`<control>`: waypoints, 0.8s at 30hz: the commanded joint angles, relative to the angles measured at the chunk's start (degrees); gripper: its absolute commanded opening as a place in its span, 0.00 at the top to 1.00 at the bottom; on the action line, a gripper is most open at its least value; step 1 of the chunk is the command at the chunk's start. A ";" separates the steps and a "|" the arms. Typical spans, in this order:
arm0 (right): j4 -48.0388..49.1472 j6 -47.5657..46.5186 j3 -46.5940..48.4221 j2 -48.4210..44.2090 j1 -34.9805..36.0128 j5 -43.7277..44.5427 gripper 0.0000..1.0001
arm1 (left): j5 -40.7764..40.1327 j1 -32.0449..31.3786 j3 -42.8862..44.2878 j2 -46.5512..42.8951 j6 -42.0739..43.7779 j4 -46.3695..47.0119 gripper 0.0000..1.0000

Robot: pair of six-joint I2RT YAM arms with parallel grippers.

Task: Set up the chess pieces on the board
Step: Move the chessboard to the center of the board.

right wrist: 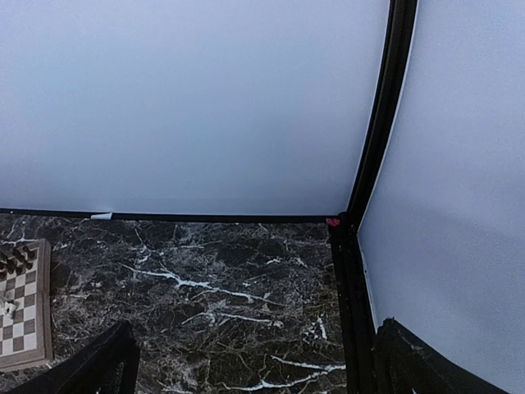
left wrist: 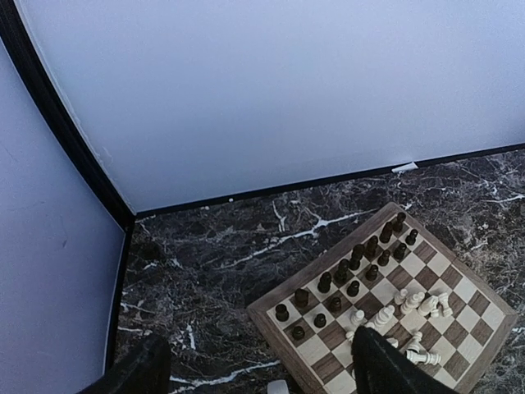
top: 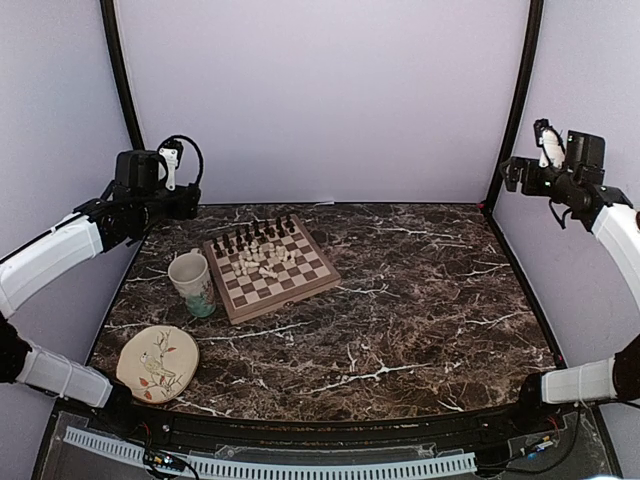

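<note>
Marbled tabletop across mid-frame. Left of centre on it, board, set askew. Plate lower left; mug just beside the board's left edge. Left tool and right tool raised, jaws spread, empty. Dark chess pieces in two far rows; cream chess pieces heaped mid-board, some toppled.

A dark marble-patterned worktop veined in white fills the enclosure. A plain pale back wall and side walls rise from it, joined by black corner posts. White tape marks the back wall's base. The light is soft and even.
</note>
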 commanded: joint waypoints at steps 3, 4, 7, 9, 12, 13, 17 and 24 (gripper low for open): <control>4.77 -2.80 -6.71 1.16 0.26 -2.82 0.00 | 8.88 2.32 -5.59 -2.69 -0.78 2.03 0.31; 4.46 -3.62 -7.32 1.55 0.29 -4.17 0.00 | 9.77 2.09 -5.89 -2.71 -0.66 1.48 0.33; 3.68 -5.14 -8.29 2.83 0.84 -7.47 0.02 | 12.07 0.57 -5.81 -2.70 -0.59 -0.29 0.39; 3.36 -6.08 -8.38 3.87 1.60 -9.07 0.04 | 13.46 -1.13 -5.14 -2.58 -0.59 -1.34 0.42; 3.49 -7.42 -8.22 5.53 3.38 -11.62 0.07 | 15.10 -4.73 -3.50 -2.08 -0.80 -3.46 0.46; 3.56 -7.85 -8.18 6.14 3.92 -12.66 0.08 | 15.45 -6.21 -3.00 -1.81 -0.98 -4.09 0.47; 3.41 -10.13 -7.69 9.29 8.30 -15.46 0.13 | 15.30 -14.72 -1.39 -0.38 -1.59 -8.02 0.50; 5.28 -13.48 -7.04 17.72 18.27 -19.51 0.22 | 10.81 -30.17 -3.29 3.08 -12.14 -11.41 0.42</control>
